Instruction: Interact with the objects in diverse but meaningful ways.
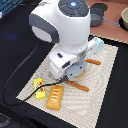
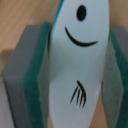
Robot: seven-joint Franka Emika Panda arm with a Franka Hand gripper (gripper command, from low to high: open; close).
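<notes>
Underneath everything lies a pale woven mat [image 1: 102, 95] spread on a dark tabletop [image 1: 112, 117], with a dark pot [image 1: 96, 20] at the far edge. Up close, the wrist view shows the gripper [image 2: 80, 70] clamped on the white paddle-like piece [image 2: 80, 60], its green-edged grey pads [image 2: 30, 75] touching both sides. On the mat sit the orange bread-like block [image 1: 54, 96], yellow printed block [image 1: 39, 88], pale blue carton [image 1: 97, 46] and orange-handled cutlery [image 1: 79, 86].

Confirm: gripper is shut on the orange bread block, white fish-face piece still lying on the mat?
Not right. The wrist view shows the gripper shut on the white fish-face piece, held between its fingers. The orange bread block lies untouched on the mat in the exterior view.
</notes>
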